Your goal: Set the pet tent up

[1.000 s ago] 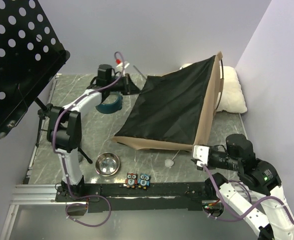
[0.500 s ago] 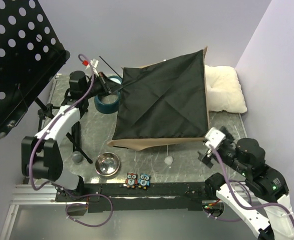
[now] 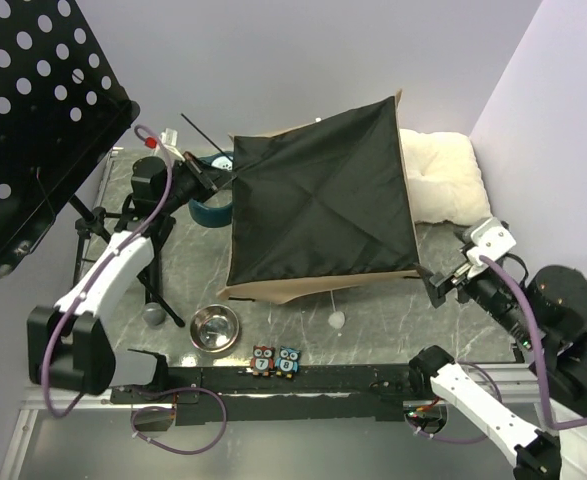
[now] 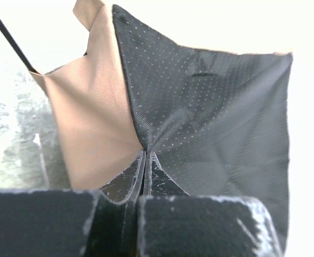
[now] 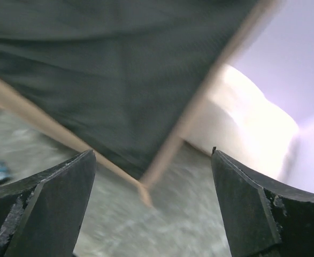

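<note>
A grey marbled table [image 3: 183, 280] carried everything. The tent [image 3: 318, 205] leaned across its middle, with its tan lower edge on the surface and its black panel facing up. A white cushion [image 3: 443, 185] lay in the far right corner. A blue ring [image 3: 209, 212] sat just left of the tent. A metal bowl [image 3: 214, 327] and a white pom-pom [image 3: 336, 321] lay near the front.

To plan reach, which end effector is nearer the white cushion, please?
Right: the right end effector hangs just short of the cushion; the left end effector pinches the tent, farther left.

Steel bowl [image 3: 214, 327] near owl figures [image 3: 275, 360]; white cushion [image 3: 443, 185] back right; perforated panel [image 3: 33, 120] left.
</note>
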Available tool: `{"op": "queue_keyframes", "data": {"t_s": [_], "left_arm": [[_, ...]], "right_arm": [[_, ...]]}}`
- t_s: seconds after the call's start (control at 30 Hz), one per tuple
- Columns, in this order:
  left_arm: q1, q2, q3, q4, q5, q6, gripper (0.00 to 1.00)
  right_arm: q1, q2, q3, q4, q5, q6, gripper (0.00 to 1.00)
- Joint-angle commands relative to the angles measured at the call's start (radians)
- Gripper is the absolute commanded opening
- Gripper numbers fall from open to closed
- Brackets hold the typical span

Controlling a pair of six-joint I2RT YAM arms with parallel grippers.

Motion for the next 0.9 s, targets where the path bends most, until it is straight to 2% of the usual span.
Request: {"op": "queue_keyframes", "data": {"t_s": [0.0,0.1,0.2,0.27,0.37,0.53,0.63,0.73,0.8,0.87], "left_arm": [[-0.074,-0.109,0.075,-0.129,-0.21,-0.105,0.01],[-0.133,-0.144,0.093,-0.244,-0.294,-0.129,0.01],[-0.179,-0.172,0.109,-0.327,-0.381,-0.15,0.01],[-0.199,-0.184,0.101,-0.359,-0.421,-0.169,0.01],[-0.202,-0.187,0.098,-0.376,-0.433,-0.18,0.01],[-0.202,-0.184,0.11,-0.371,-0.424,-0.156,0.01],[-0.2,-0.186,0.107,-0.367,-0.424,-0.154,0.01],[-0.202,-0.196,0.1,-0.362,-0.435,-0.136,0.01],[-0.202,-0.21,0.096,-0.357,-0.418,-0.105,0.01],[-0.202,-0.228,0.093,-0.356,-0.38,-0.058,0.01]], "right_arm": [[-0.004,0.131,0.083,-0.053,-0.334,0.014,0.93],[-0.003,0.199,0.106,-0.119,-0.539,-0.079,0.92],[-0.001,0.251,0.106,-0.163,-0.679,-0.185,0.94],[0.01,0.294,0.1,-0.206,-0.74,-0.268,0.98],[0.066,0.342,0.08,-0.284,-0.761,-0.39,0.99],[0.304,0.34,-0.02,-0.23,-0.597,-0.42,1.0],[0.362,0.371,-0.037,-0.223,-0.563,-0.44,1.0],[0.425,0.382,-0.072,-0.214,-0.445,-0.469,0.97],[0.45,0.371,-0.122,-0.173,-0.315,-0.488,0.86],[0.45,0.345,-0.194,-0.09,-0.18,-0.517,0.66]]}}
